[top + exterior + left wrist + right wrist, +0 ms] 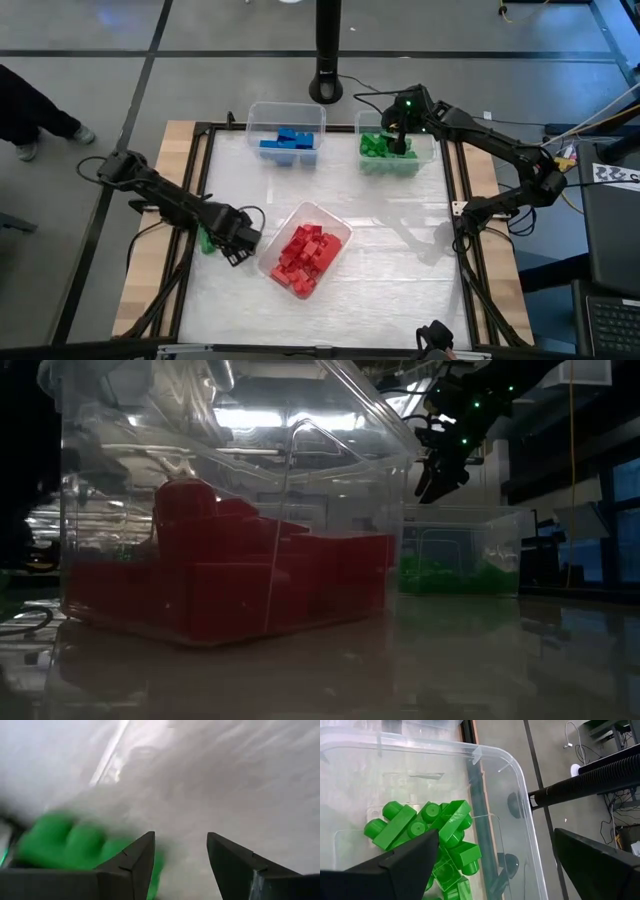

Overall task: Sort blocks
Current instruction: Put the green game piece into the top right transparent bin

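Observation:
My left gripper (240, 248) points down at the table's left side, between the red bin (340, 228) and a single green block (207, 240) lying on the table. It is open, with bare table between its fingers (181, 837); the green block (60, 845) lies outside one finger. My right gripper (398, 132) hangs open above the bin of green blocks (425, 160) at the far right, with green blocks (425, 830) below it. Blue blocks (290, 140) fill the far middle bin, and red blocks (303, 255) fill the near one. My left gripper has the green block (115, 852) beside the outer side of one finger (137, 857). I cannot tell whether that finger touches it. Nothing sits between the two fingers.
A black frame (200, 180) runs round the white table top. A black post (327, 60) stands behind the far edge. In the low view the red bin (230, 510) fills the front and the green bin (460, 560) stands behind it. Bare table lies at the near right.

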`<state>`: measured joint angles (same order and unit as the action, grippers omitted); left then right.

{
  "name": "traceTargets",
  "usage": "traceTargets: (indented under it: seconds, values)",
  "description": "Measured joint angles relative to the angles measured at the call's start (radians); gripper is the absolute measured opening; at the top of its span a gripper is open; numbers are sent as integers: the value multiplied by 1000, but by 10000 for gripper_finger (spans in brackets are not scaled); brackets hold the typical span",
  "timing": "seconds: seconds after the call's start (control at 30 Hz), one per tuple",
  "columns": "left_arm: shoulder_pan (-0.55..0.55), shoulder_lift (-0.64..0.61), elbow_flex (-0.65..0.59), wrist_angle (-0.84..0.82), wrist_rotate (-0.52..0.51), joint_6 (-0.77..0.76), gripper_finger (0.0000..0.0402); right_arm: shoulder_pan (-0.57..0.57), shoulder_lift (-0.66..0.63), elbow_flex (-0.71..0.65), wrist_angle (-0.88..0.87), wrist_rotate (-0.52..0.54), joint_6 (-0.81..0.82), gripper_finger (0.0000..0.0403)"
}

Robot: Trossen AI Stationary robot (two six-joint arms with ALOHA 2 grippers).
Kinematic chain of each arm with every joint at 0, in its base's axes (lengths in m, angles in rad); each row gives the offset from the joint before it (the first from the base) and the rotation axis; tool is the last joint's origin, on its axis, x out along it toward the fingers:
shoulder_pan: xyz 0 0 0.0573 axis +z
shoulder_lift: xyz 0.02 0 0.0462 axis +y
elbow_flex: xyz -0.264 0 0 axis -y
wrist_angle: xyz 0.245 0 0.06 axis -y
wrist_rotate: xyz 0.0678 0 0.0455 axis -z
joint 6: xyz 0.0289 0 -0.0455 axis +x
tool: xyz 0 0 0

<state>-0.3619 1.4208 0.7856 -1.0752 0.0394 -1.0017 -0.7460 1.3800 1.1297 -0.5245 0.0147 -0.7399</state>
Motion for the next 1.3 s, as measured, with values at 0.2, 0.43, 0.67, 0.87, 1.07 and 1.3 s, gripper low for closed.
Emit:
traceTargets:
  seconds: [0.2, 0.43, 0.67, 0.87, 1.07, 1.3]
  values:
    - [-31, -40, 6, -242, -3, -81, 170, 0, 0, 0, 0, 0, -2, 390]
    - [-36, -27, -77, -183, 47, 52, 170, 0, 0, 0, 0, -8, -21, 390]
    - [-55, 27, -74, -179, 100, 127, 170, 0, 0, 0, 0, -8, -26, 390]
    - [-55, 28, -68, -50, 134, 217, 170, 0, 0, 0, 0, -8, -26, 390]
    - [-54, 19, -20, 36, 70, 157, 170, 0, 0, 0, 0, -8, -26, 390]
    - [-8, -27, 13, 56, -13, 26, 170, 0, 0, 0, 0, -8, -25, 390]
